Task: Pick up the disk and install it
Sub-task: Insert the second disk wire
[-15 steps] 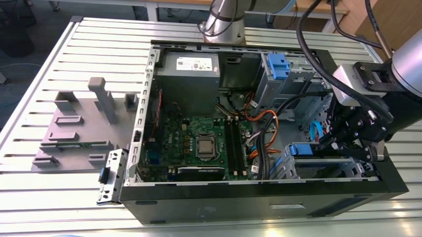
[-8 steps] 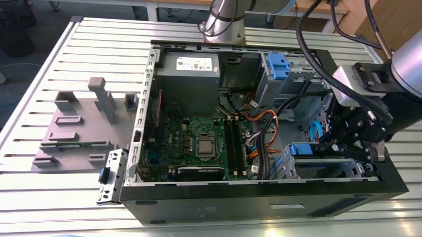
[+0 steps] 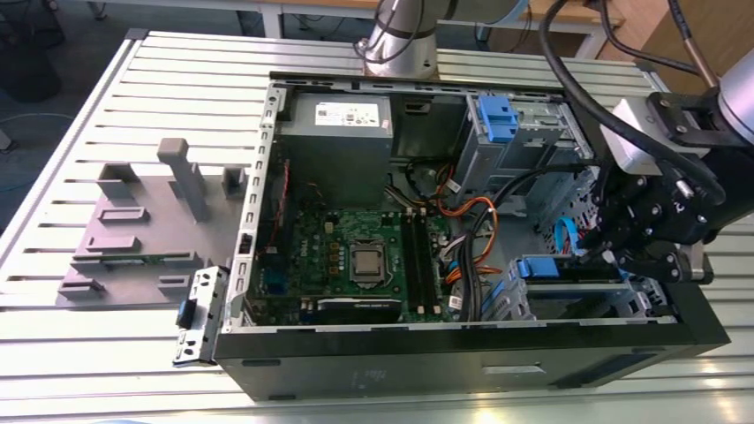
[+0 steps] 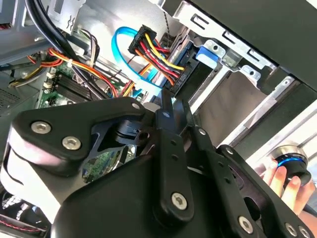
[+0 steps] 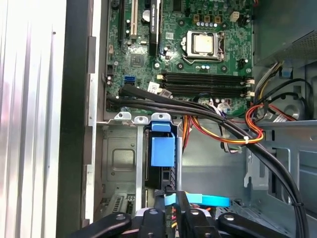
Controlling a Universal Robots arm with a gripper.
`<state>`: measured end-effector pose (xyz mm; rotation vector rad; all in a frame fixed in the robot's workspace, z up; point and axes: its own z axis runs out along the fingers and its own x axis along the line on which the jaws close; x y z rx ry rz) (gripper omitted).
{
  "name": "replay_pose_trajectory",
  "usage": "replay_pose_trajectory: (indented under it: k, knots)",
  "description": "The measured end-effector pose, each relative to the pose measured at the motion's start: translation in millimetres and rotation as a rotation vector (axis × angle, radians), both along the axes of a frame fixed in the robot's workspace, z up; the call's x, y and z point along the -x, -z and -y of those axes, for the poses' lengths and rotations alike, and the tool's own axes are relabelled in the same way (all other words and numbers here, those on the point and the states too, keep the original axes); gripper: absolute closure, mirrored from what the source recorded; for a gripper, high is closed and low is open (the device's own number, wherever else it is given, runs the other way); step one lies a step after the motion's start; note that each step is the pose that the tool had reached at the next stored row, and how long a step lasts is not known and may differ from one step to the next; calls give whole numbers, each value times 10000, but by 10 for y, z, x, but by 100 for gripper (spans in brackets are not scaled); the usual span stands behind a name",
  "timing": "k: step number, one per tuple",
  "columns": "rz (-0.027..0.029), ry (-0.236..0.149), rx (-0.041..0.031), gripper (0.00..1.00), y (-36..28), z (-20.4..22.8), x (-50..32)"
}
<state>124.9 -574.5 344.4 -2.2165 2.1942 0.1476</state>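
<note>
Your hand [image 5: 171, 197] is just beside the blue-framed silver metal disk [image 5: 162, 151] in the grey metal drive bay [image 5: 124, 163]; you cannot tell its grip.

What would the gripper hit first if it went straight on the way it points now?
Most likely the disk, seated just ahead of the gripper in the first wrist view. The blue cable beside the gripper may touch first, since depth is unclear.

You have a robotics lab bench: slotted metal table [image 3: 177, 79], arm base [image 3: 401, 40] at its edge, open PC case [image 3: 471, 353], grey fixture [image 3: 130, 238].
</note>
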Motion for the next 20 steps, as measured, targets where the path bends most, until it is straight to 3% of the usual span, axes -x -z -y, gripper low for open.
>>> replay_pose_trajectory:
  k: [2, 5, 9, 17, 20]
  knots:
    - [-20, 0, -22, 78, 4, -1, -1]
    - [-117, 0, -83, 89, 31, -1, -10]
    - [-237, -2, -97, 89, 74, -1, -36]
    - [-353, 0, -89, 89, 123, 1, -62]
    - [-369, 1, -93, 89, 136, 1, -67]
